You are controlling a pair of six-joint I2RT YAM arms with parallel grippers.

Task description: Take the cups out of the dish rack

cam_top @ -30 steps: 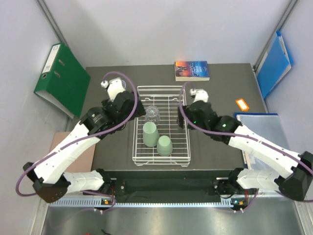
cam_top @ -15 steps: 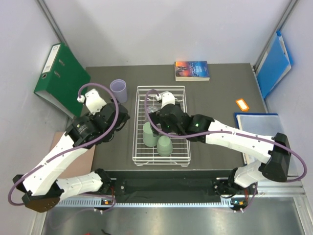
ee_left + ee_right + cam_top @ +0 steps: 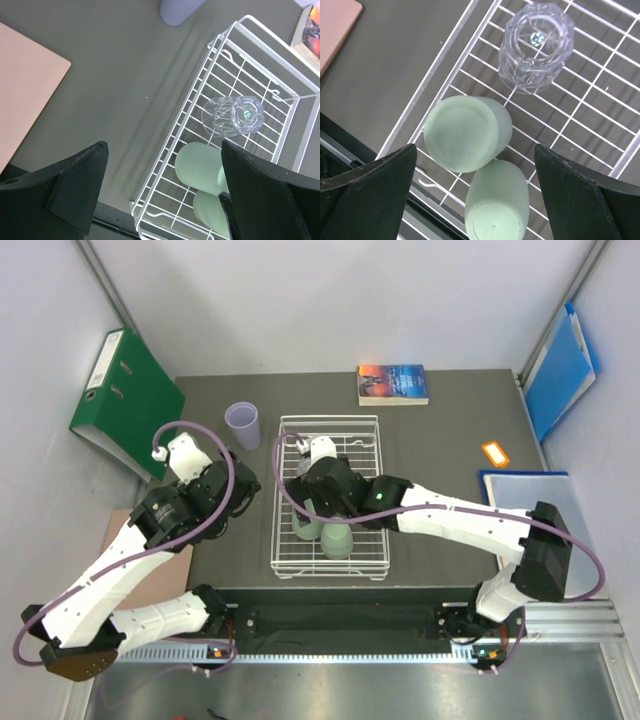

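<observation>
Right pincer [image 3: 476, 165]: wide above two pale green plastic cups [image 3: 467, 132] in white wire dish rack [image 3: 590, 115].
Left pincer [image 3: 164, 150]: wide, empty, left of rack.
Clear ribbed glass [image 3: 536, 47]: plain in wrist views; overhead, mostly behind right arm [image 3: 450, 520].

The white wire dish rack [image 3: 362, 440] lies mid-tabletop [image 3: 450, 430]. In its near-left part a pale green cup [image 3: 467, 132] and a second pale green cup [image 3: 496, 207] stand inverted side by side, with an inverted clear ribbed cup [image 3: 536, 47] farther back. A lilac cup [image 3: 242, 425] stands upright left of the rack.
</observation>
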